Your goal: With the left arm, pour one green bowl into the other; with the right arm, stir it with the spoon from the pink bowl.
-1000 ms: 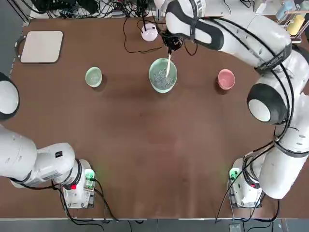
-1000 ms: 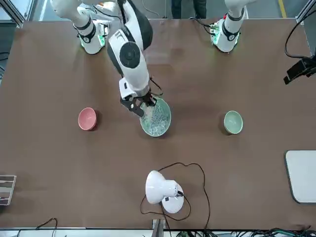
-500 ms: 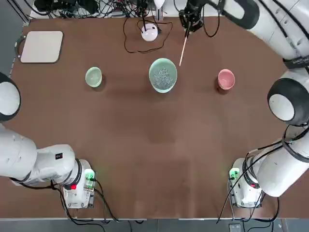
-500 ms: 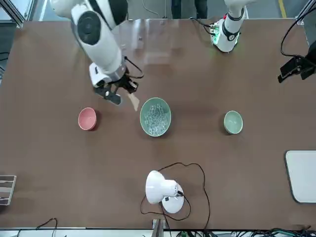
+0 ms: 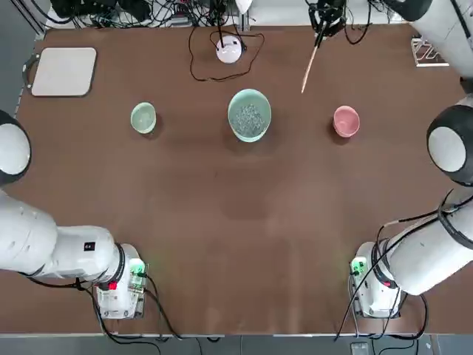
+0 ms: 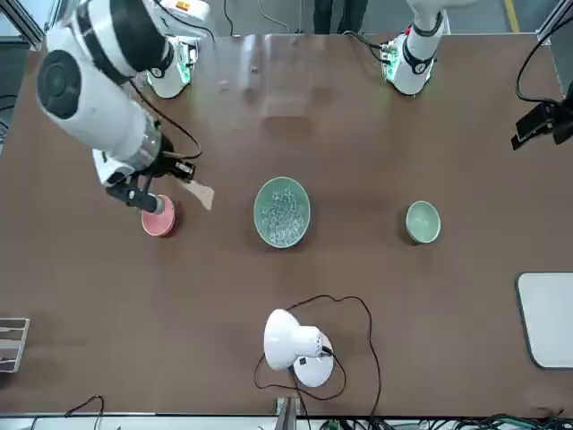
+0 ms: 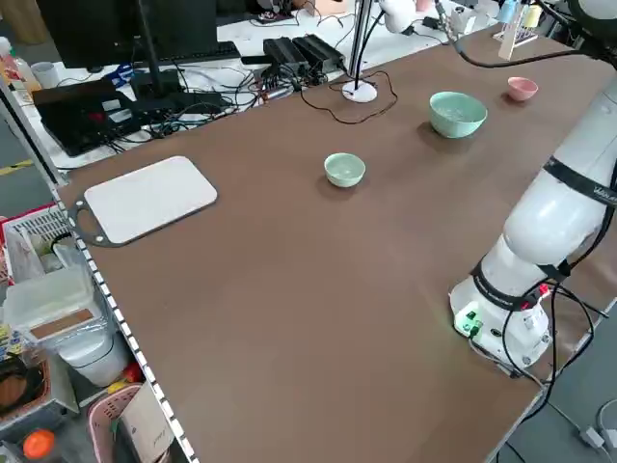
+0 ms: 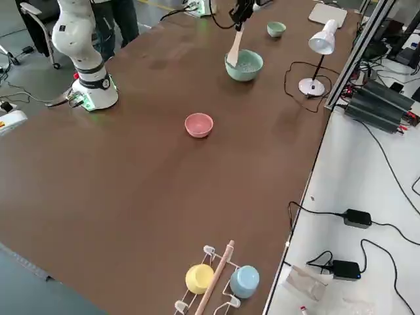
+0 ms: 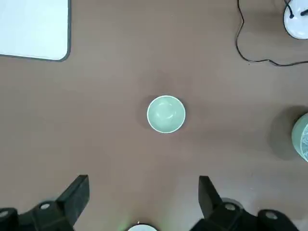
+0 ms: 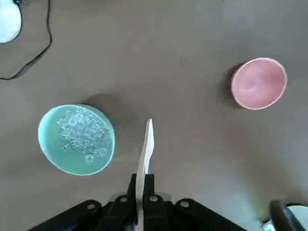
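The large teal bowl (image 5: 249,115) is filled with clear bits. The right gripper (image 10: 141,188) is clenched on the spoon (image 10: 145,151), seemingly held aloft between it and the pink bowl (image 5: 346,121). The left gripper (image 9: 140,202) is spread above the small green bowl (image 9: 166,113).

1. bulky white right arm (image 6: 98,90) reaches high over the table, its gripper (image 10: 143,190) clamped tight.
2. left gripper (image 9: 142,202) points downward, black fingers (image 9: 77,192) spread wide, holding nothing.

Three bowls in a row: small bowl (image 5: 143,117) left, big bowl (image 5: 249,115) middle; third bowl (image 5: 346,121) right. Lamp (image 5: 229,49) sits behind the big one.
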